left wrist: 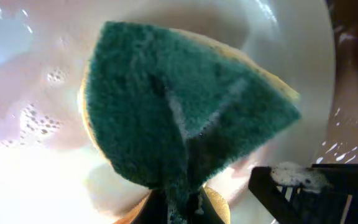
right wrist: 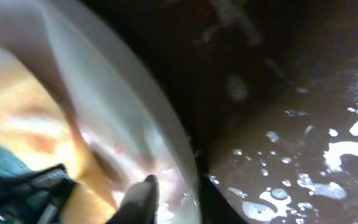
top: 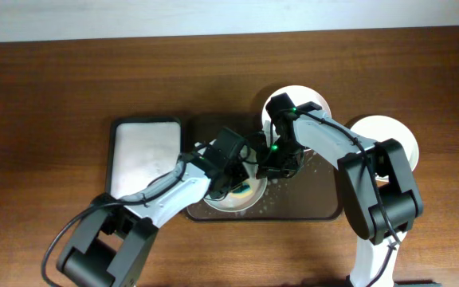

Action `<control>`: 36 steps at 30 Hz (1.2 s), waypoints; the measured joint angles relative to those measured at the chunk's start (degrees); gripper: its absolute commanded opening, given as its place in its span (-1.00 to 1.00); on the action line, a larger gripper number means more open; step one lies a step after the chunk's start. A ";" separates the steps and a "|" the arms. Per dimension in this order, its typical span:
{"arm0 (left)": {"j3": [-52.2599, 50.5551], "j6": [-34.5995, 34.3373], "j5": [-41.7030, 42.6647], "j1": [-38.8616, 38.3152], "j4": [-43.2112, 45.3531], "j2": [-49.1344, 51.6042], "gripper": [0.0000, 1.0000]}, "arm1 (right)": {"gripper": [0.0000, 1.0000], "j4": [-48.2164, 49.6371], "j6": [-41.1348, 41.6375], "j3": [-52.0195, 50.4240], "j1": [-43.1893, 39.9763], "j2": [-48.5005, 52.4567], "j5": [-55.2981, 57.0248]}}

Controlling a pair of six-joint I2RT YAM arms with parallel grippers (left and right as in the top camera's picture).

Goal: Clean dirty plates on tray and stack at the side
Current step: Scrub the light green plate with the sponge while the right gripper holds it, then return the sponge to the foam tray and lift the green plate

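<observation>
A pale plate point(top: 244, 201) lies at the front of the dark brown tray point(top: 313, 199). My left gripper point(top: 233, 174) is shut on a green and yellow sponge point(left wrist: 179, 106) and presses it onto the wet, foamy inside of the plate point(left wrist: 291, 37). My right gripper point(top: 271, 166) is slightly open around the plate's right rim point(right wrist: 123, 93), with one finger inside and one outside. The right gripper's jaws show in the right wrist view point(right wrist: 176, 194). A second plate point(top: 311, 94) sits at the tray's back edge, partly under my right arm. A third plate point(top: 373, 127) lies right of the tray.
A smaller dark-rimmed tray with a white inside point(top: 146, 155) stands left of the brown tray. The brown tray's floor point(right wrist: 303, 124) is wet with soap bubbles. The brown wooden table point(top: 54, 96) runs all around.
</observation>
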 measured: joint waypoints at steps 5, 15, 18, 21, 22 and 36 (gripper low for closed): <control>0.15 -2.67 -3.63 -2.43 0.50 1.01 -1.00 | -0.39 0.31 0.50 0.02 0.00 -0.11 -1.09; 1.09 1.01 -15.96 -4.85 -2.89 1.33 -1.00 | -0.92 5.88 0.28 0.11 0.61 -0.66 5.90; 1.09 5.97 -18.69 -4.22 -3.04 1.44 -1.00 | -0.92 5.86 0.31 0.11 0.66 -0.66 5.90; 1.25 10.75 -19.39 -1.99 -3.41 1.42 -1.00 | -0.92 5.84 0.33 0.13 0.66 -0.66 5.90; 1.25 12.28 -19.61 -1.16 -3.54 1.18 -1.00 | -0.92 5.84 0.35 0.13 0.66 -0.66 5.90; 1.18 31.52 -20.70 3.58 -15.13 -15.21 -1.00 | -0.92 5.77 0.72 0.24 0.37 -1.18 9.40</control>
